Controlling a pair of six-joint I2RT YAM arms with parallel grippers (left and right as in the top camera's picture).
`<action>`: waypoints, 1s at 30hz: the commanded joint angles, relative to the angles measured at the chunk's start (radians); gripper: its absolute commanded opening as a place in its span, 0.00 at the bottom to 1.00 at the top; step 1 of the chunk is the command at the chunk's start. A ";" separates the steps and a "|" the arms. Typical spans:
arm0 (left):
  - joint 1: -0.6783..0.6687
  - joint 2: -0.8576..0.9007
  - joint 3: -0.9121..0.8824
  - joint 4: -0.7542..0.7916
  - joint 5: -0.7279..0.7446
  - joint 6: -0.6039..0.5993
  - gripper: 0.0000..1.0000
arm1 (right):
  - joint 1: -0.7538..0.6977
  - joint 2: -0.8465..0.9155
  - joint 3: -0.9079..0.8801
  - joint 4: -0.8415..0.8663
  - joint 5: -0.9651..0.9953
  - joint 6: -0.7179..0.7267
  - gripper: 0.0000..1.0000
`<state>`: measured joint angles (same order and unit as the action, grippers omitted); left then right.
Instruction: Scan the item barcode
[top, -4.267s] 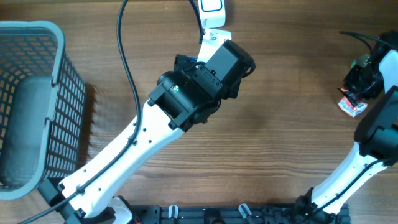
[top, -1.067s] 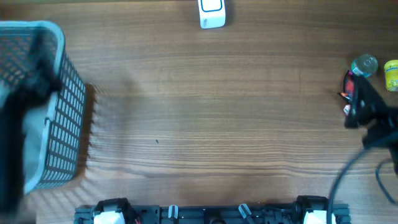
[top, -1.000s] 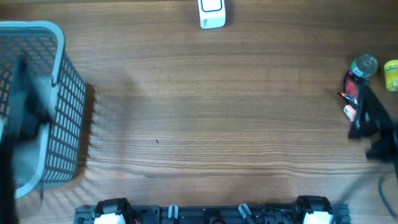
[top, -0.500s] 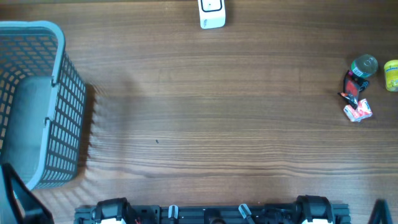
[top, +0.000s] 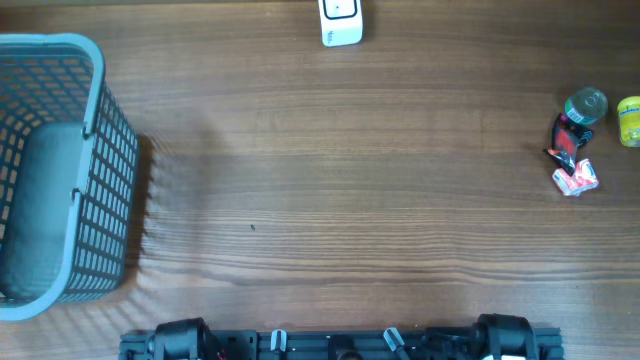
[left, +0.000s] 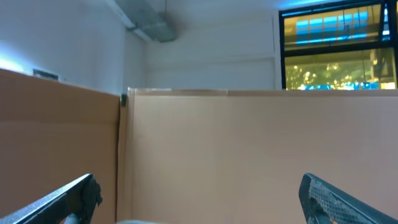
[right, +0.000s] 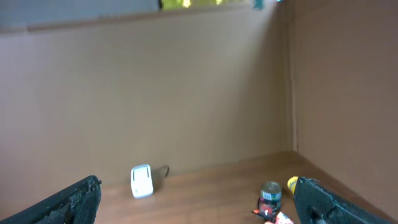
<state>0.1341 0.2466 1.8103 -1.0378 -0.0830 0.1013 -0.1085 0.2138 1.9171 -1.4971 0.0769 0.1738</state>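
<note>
The white barcode scanner (top: 340, 22) stands at the table's far edge, and it shows again as the scanner (right: 141, 181) in the right wrist view. At the right edge lie the small items: a green-topped can (top: 585, 105), a yellow item (top: 629, 120), a black-and-red packet (top: 564, 140) and a red-and-white packet (top: 576, 178). Neither arm shows in the overhead view. My left gripper (left: 199, 190) is open and empty, facing a cardboard wall. My right gripper (right: 198, 186) is open and empty, raised above the table and looking toward the can (right: 270, 193).
A grey mesh basket (top: 95, 130) stands at the left edge of the wooden table. Cardboard walls (right: 186, 93) close off the back and the right side. The arm bases (top: 330, 345) line the near edge.
Both arms have pulled out of the overhead view, the left from over the basket and the right from beside the items. The red-and-white packet now lies uncovered on the table.
</note>
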 joint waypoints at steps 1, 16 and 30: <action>0.008 -0.033 -0.012 -0.050 0.003 -0.046 1.00 | -0.069 -0.098 0.012 -0.010 0.016 0.082 1.00; 0.008 -0.063 -0.013 -0.139 -0.016 -0.054 1.00 | -0.100 -0.121 -0.668 0.161 -0.113 0.455 1.00; -0.051 -0.064 -0.033 -0.218 0.113 -0.057 1.00 | -0.100 -0.120 -1.314 1.064 -0.629 0.016 1.00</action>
<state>0.0975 0.1959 1.7809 -1.2423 -0.0391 0.0532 -0.2111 0.1036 0.6575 -0.4828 -0.4561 0.3126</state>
